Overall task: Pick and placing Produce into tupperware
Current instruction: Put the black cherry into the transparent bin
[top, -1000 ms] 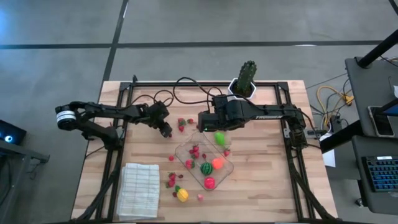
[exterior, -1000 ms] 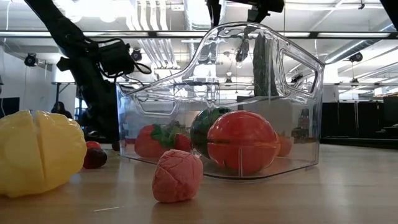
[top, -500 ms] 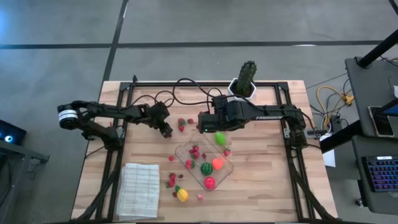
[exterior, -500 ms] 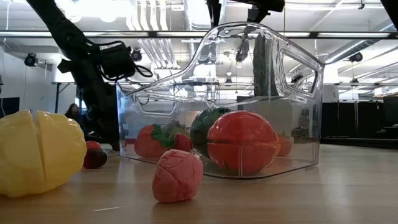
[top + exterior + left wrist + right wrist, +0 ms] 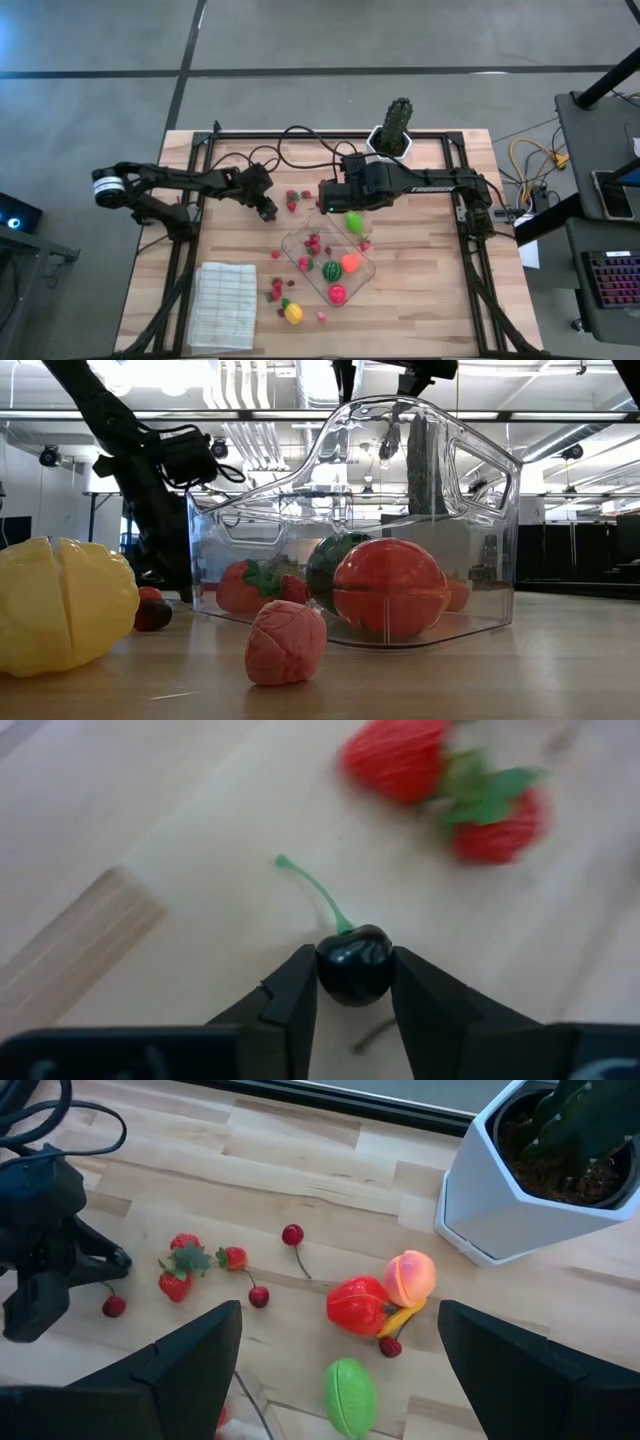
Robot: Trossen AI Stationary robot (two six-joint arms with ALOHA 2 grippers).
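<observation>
Tupperware (image 5: 330,262) sits mid-table, my landmark, already holding several fruits. Right gripper (image 5: 335,1342) hangs above its far edge, fingers spread wide, holding nothing. My left gripper (image 5: 352,982) is down on the wood off the tupperware's far-left corner, fingers narrowed around a dark cherry (image 5: 353,963), green stem pointing away.

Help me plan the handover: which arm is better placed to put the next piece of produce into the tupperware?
Left. Its tool is shut on a dark cherry on the table, beside the tupperware. The right tool is open and empty, above the tupperware's far corner.
</observation>
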